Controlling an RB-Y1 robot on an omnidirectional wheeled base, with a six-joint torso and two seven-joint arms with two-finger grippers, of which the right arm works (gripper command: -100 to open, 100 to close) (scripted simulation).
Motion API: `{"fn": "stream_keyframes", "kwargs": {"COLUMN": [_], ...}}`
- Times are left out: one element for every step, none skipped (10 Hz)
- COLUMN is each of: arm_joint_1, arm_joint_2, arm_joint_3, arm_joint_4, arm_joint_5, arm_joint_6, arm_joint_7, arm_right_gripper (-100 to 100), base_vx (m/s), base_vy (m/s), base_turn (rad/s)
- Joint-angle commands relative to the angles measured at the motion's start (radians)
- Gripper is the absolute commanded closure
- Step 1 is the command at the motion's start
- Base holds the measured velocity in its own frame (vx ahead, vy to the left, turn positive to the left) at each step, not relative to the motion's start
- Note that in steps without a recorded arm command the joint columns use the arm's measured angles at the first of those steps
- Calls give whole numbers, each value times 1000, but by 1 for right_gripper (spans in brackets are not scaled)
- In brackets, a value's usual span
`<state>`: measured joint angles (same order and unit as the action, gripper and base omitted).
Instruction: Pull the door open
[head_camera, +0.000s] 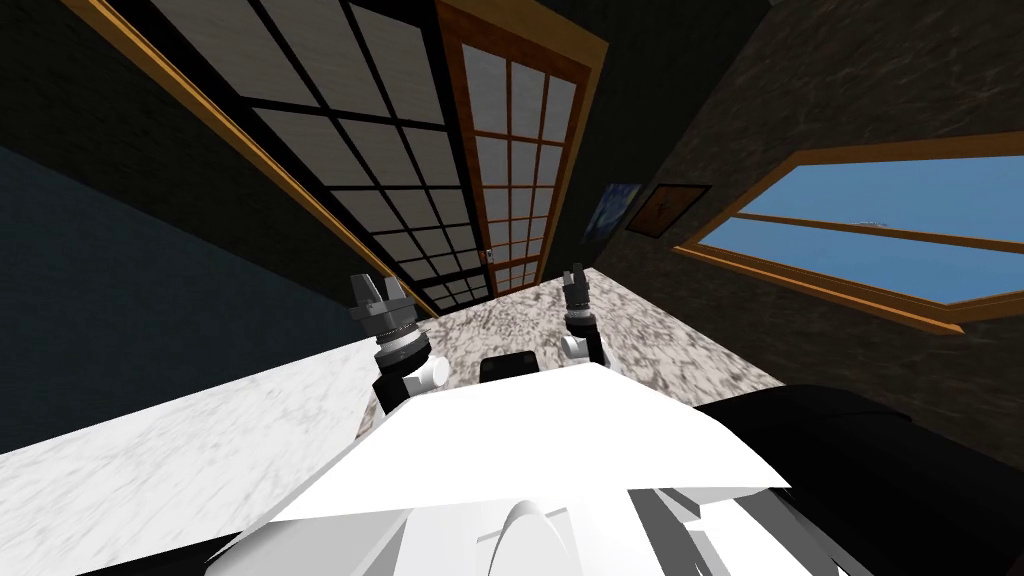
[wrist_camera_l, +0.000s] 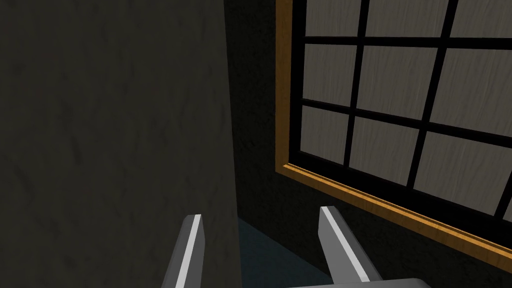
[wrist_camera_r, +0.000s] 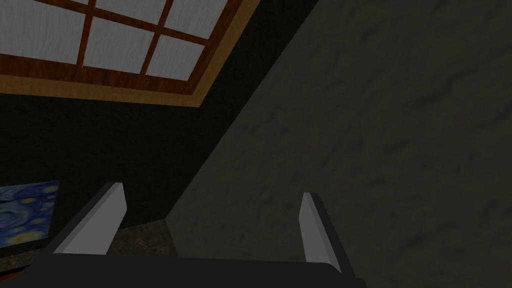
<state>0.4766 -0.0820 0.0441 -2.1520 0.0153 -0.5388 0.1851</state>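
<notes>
The brown door (head_camera: 515, 150) with small panes is far ahead, in the middle. The left jaws and the right jaws both stand apart, holding nothing.

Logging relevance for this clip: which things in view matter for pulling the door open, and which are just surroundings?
Job: brown-framed paned door; left gripper, open; right gripper, open.
Surroundings: black-barred panel; blue painting; dark framed picture; window.

One brown door (head_camera: 515, 150), one black-gridded panel (head_camera: 330, 130), one window (head_camera: 880, 230), two pictures (head_camera: 612, 212) (head_camera: 667, 210).
</notes>
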Motion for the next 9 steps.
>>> {"fn": "stream_keyframes", "kwargs": {"arm_joint_1": [-4,-7,-9,-12,-15,-18,-21,-25,-28], "arm_joint_2": [-1,-3,-6,-8,-10,-12,-15,-17,-19], "arm_joint_3": [2,2,2,1,1,1,0,0,-1], "arm_joint_4": [32,50,69,88,107,127,147,168,189], "arm_joint_5": [-3,-6,-9,-12,-15,-18,-21,-24,-28], "arm_joint_6": [-11,-15,-20,-25,-29,-34,-39,-44,-50], "arm_joint_7": [37,58,79,100,122,144,168,191,215], "arm_right_gripper": [-100,-100,-100,-100,-100,-100,-100,-100,-100], "base_vx": [103,95,102,106,122,113,97,89,96], "base_vy": [28,31,37,43,31,31,38,32,31], "base_turn": [55,68,62,75,67,63,56,62,82]}}
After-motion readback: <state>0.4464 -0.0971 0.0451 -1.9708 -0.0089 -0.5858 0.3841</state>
